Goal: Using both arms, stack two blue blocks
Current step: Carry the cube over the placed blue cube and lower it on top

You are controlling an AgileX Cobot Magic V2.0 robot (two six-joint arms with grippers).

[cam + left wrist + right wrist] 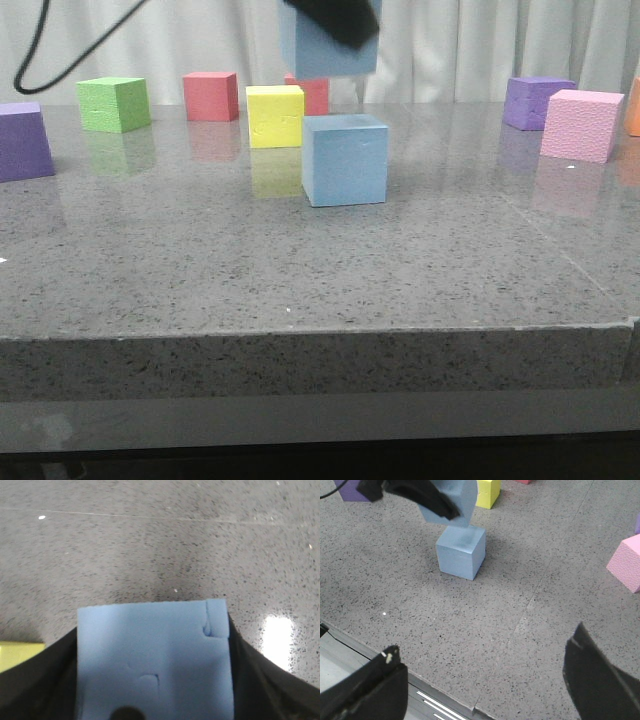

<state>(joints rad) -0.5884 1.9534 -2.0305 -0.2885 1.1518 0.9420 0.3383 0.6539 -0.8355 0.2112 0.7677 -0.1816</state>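
while pitted foam cube [345, 160] rests, left fingers [40, 680] clamp twin [155, 660].

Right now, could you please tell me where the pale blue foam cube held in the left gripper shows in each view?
Front view: the held pale blue foam cube is at top centre, above the resting pale blue cube.
Left wrist view: it fills the lower centre between the black fingers.
Right wrist view: upper left, above the resting cube.
Shared landmark: the yellow foam cube.

Speckled grey stone table [300, 290], pale curtain [450, 50] (pleated)
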